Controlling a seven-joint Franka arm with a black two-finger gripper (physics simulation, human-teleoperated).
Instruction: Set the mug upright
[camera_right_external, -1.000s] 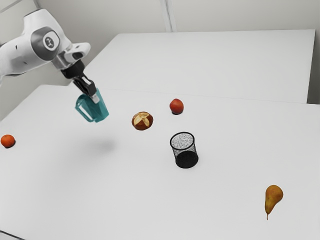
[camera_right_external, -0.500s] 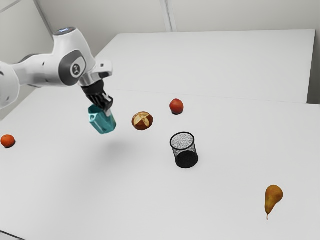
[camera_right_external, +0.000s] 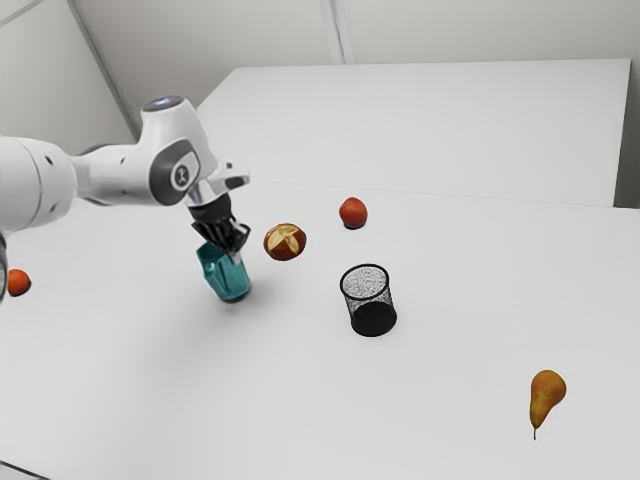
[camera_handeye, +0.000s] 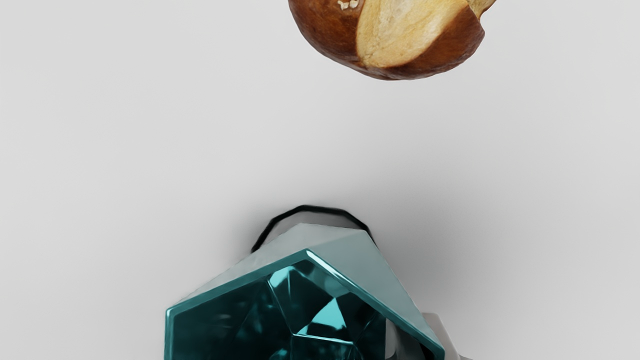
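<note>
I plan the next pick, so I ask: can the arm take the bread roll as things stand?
Probably not: the gripper looks shut on the tilted teal mug, so it would first have to release that. The bread roll itself lies close by, with nothing seen between.

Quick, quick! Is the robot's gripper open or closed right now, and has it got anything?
Gripper: closed, holding the teal mug by its wall.
</note>
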